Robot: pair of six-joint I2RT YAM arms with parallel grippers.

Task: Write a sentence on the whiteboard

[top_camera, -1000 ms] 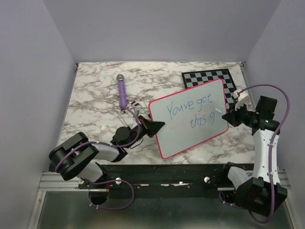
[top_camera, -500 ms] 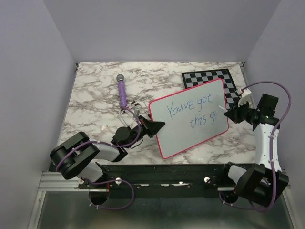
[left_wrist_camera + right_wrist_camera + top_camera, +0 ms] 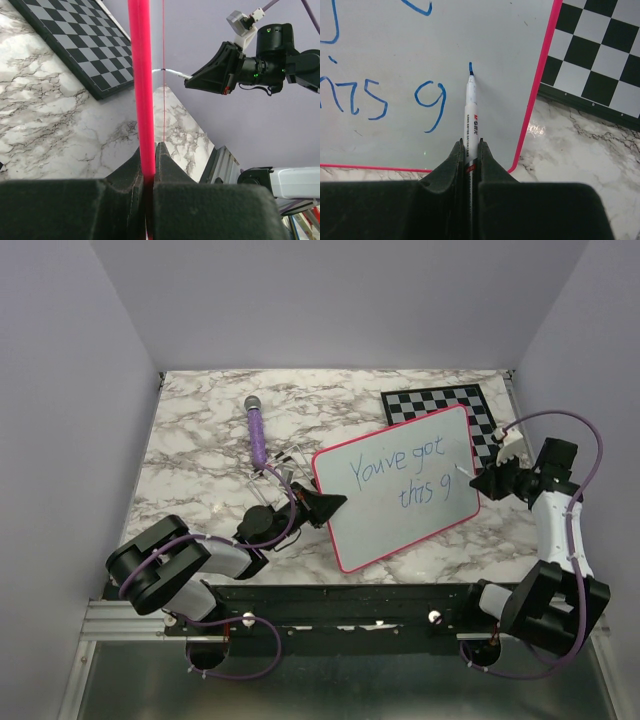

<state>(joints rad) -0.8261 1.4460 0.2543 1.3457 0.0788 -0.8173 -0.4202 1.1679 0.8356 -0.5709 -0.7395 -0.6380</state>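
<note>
Top external view: two arms reach in from the near edge over a white-and-grey marble-patterned bench [image 3: 190, 470].
Left tool [image 3: 325, 505]: clamped shut on the left rim of the board; the left wrist view shows the pink edge pinched tight between the fingers [image 3: 132, 167].
Large flat white whiteboard with pink-red rim [image 3: 400, 530]: centre-right of the bench, with its far right corner by the grey-and-black checkered chessboard [image 3: 440, 400].
Board handling: looks thin, light and stiff with a slick face. Held by one edge, it could pivot under pen pressure, so grip the rim, not the writing area.
Blue handwritten sentence [image 3: 400, 472]: "You've got" above "this g", with a short fresh stroke beside the "g".
Slim white marker [image 3: 471, 110]: tip on the board, just right of the "g". The barrel is smooth and light and likely to twist if squeezed loosely.
Right tool [image 3: 470, 150]: closed on the marker's lower barrel.
</note>
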